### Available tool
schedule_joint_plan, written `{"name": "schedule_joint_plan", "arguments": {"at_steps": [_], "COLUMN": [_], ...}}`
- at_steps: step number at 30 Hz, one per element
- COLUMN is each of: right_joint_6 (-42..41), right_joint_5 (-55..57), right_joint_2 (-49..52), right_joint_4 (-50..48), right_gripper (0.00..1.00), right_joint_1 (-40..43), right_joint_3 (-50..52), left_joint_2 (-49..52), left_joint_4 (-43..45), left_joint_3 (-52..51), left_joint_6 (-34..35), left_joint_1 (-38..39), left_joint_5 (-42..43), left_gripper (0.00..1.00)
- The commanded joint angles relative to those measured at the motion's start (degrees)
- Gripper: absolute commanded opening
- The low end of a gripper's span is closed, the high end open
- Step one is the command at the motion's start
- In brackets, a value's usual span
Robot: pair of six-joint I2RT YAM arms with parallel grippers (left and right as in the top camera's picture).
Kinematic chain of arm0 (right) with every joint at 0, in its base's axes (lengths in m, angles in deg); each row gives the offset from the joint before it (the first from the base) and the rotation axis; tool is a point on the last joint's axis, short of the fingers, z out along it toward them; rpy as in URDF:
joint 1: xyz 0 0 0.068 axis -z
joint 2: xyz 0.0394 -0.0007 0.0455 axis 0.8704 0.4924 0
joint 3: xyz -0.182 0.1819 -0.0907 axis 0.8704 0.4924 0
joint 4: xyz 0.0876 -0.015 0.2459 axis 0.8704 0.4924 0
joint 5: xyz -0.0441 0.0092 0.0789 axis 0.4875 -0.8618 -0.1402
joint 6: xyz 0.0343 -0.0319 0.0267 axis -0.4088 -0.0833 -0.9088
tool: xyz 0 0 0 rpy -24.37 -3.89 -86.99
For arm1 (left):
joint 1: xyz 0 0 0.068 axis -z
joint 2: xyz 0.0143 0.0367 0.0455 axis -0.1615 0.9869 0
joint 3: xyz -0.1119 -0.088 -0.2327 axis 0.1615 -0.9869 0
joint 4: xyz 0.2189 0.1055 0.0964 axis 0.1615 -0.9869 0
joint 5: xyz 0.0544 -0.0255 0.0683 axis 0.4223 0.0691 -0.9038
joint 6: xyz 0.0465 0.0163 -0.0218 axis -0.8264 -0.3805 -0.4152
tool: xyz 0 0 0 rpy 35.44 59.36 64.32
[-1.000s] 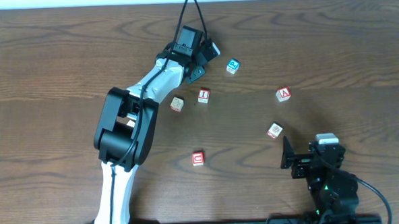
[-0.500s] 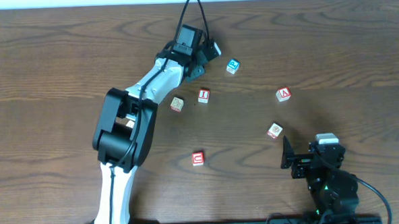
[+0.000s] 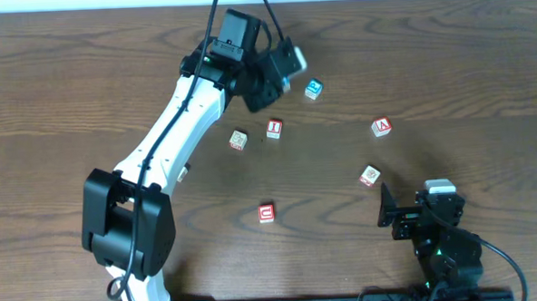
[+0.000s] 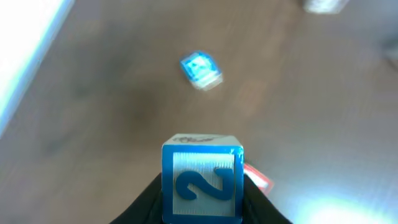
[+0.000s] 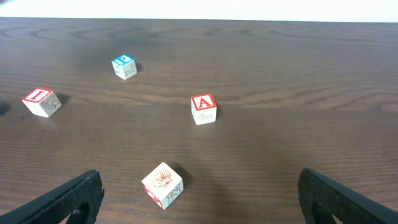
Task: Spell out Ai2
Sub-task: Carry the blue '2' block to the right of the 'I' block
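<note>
The word is not spelled yet, I think only the first step is in hand. The left gripper [image 3: 283, 66] is stretched to the far side of the table and its fingers are closed on the cube with the blue "2" [image 4: 202, 183], which it seems to hold well above the wood. Just to the right of it another blue-marked cube [image 3: 313, 90] lies on the table and it is not part of the word. The "I" cube [image 3: 274, 128] stands near the middle, and the "A" cube [image 3: 382, 126] is well apart from it on the right, so no two letters are side by side. To my judgement, what is left is to put down the "2" and to bring "A" and "I" into one row before it. The right gripper [image 3: 386, 206] rests at the near right with its fingers wide apart and nothing between them; a cube with a flower picture [image 5: 163, 185] lies just in front of it. A red cube [image 3: 267, 213] and a pale cube [image 3: 238, 140] are also there. The table [image 3: 447, 70] is dark brown wood with clear grain, and behind its far edge I see only a white strip of the room.
</note>
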Motion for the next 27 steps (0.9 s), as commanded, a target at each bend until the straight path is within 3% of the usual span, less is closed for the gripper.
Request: {"name": "schedule_joint_plan", "arguments": {"at_steps": [1,9,16,27], "right_joint_6": [-0.7,-0.7,-0.7,-0.7], "right_joint_5": [-0.2,-0.2,-0.2,-0.2], "right_joint_2": [-0.3,-0.3,-0.3,-0.3], "right_joint_4": [0.0,0.0,0.0,0.0], "right_gripper": [0.99,0.99,0.99,0.99], "right_joint_1": [1.0,1.0,1.0,1.0], "right_joint_3": [0.2,0.2,0.2,0.2], "left_joint_2": [0.6,1.0,3.8,11.5], "left_joint_4": [-3.0,-6.8,-7.3,-3.8], "left_joint_3": [0.1,0.0,0.0,0.0], "left_joint_6": [-1.2,-5.1,-10.4,-10.4], "left_joint_1": [0.2,3.9,9.0,9.2], "left_joint_5": [8.5,8.3,-3.0,-2.1], "left_gripper": [0.19,0.19,0.16,0.12]}}
